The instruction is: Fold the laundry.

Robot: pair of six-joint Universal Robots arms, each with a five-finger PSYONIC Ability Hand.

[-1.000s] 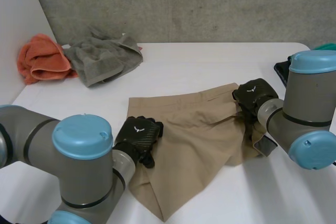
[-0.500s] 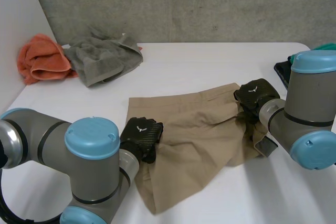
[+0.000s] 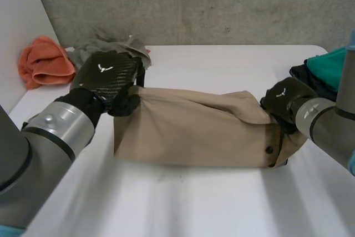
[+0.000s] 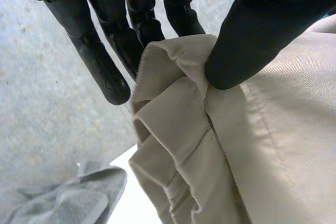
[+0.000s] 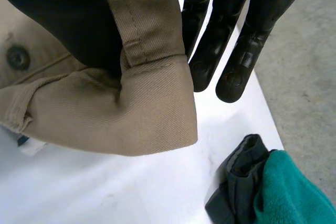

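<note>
Hands grip one tan garment point(image 3: 194, 129) between them. In the head view we see the left hand point(image 3: 108, 76) closed on its bunched end and the right hand point(image 3: 285, 101) closed on the waistband end. The cloth is stretched across the white table point(image 3: 211, 203); we cannot tell if its lower edge touches the surface. The near half of the table is open white surface, and there we find room. Behind the left hand lies a grey towel point(image 3: 89, 44), with an orange towel point(image 3: 44, 59) beside it. At the table's right edge a teal cloth point(image 3: 327, 65) rests on a dark cloth point(image 3: 302, 76).

The left wrist view adds what the head view hides: the thumb point(image 4: 252, 30) pinches pleated folds against the fingers point(image 4: 105, 61). The right wrist view shows the waistband held between the right thumb point(image 5: 63, 19) and the straight right fingers point(image 5: 231, 40), with a belt loop point(image 5: 142, 19) and a small button point(image 5: 17, 56).
</note>
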